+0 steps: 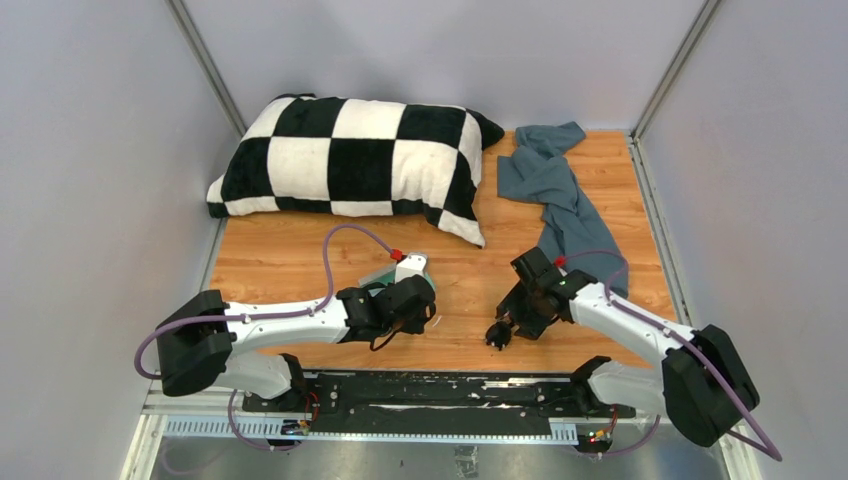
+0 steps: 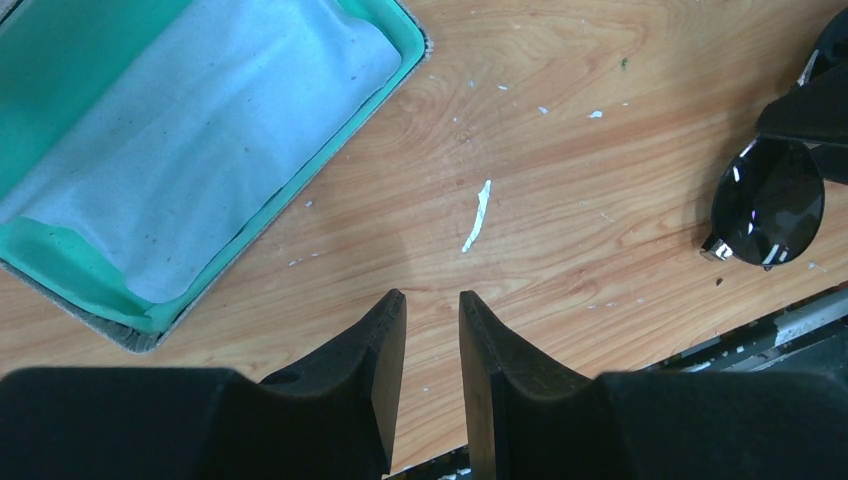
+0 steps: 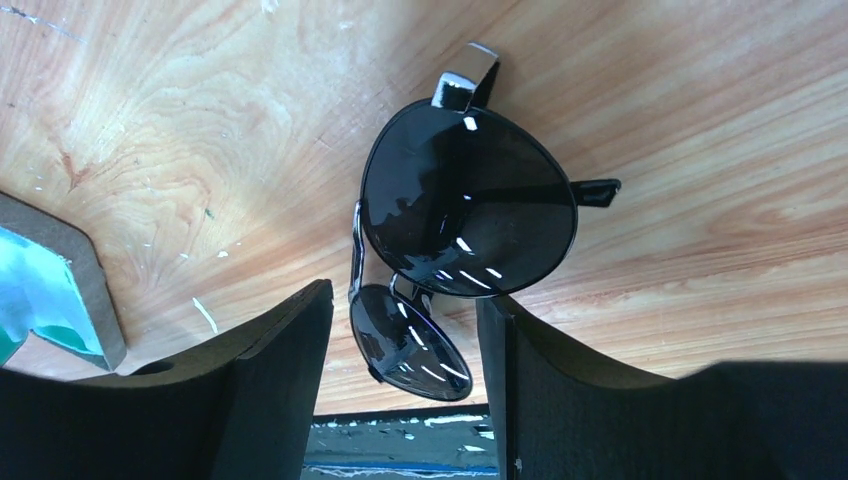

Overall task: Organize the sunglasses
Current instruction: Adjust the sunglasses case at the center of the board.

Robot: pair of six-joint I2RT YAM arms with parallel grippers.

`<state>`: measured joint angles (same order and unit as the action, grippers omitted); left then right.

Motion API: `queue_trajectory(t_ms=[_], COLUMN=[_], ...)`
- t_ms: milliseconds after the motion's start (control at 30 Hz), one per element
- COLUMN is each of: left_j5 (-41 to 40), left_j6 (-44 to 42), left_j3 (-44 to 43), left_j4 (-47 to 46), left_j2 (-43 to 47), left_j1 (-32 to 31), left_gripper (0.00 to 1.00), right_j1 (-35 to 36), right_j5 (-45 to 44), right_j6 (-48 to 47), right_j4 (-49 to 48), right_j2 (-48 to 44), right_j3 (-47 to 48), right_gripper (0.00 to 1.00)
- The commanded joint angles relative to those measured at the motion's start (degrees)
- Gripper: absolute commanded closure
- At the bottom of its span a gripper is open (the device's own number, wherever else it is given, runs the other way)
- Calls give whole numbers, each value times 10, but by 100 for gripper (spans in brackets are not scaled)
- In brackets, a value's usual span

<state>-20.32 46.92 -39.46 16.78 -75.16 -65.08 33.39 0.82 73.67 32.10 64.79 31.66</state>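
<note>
Table (image 1: 300, 260): wooden, fills the middle of the top view.
Pillow (image 1: 350, 150): checked black and white, upper left.
Grey cloth (image 1: 560, 190): crumpled, upper right.
Case (image 2: 405, 28): open, green-lined, upper left of the left wrist view, with a blue cloth (image 2: 220, 130) lying inside.
Left gripper (image 2: 432, 300): jaws narrowly parted, holding nothing, over bare wood.
Right gripper (image 3: 405, 300): jaws apart, straddling one lens, not visibly clamped.
Sunglasses (image 3: 465, 210): folded, black, centre of the right wrist view, well apart from the case.
Handling note: probably best to close gently on the frame rather than the lens face, then lift level.
</note>
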Motion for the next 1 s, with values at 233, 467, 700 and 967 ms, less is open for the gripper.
queue_trajectory(t_ms=[233, 467, 700, 967], left_j5=[-1, -2, -1, -1], left_j6=[-1, -2, -3, -2], left_j3=[17, 17, 15, 13], left_j4=[-9, -9, -9, -7], left_j2=[9, 9, 2, 1], left_j1=[-4, -4, -4, -4], left_gripper=[67, 67, 67, 67], right_j1=[5, 5, 5, 5], right_j5=[-37, -18, 21, 10], right_j6=[-67, -170, -298, -362], right_j4=[-30, -70, -72, -58], right_j2=[47, 65, 96, 95], right_j3=[15, 25, 57, 65], right_gripper=[42, 44, 48, 46])
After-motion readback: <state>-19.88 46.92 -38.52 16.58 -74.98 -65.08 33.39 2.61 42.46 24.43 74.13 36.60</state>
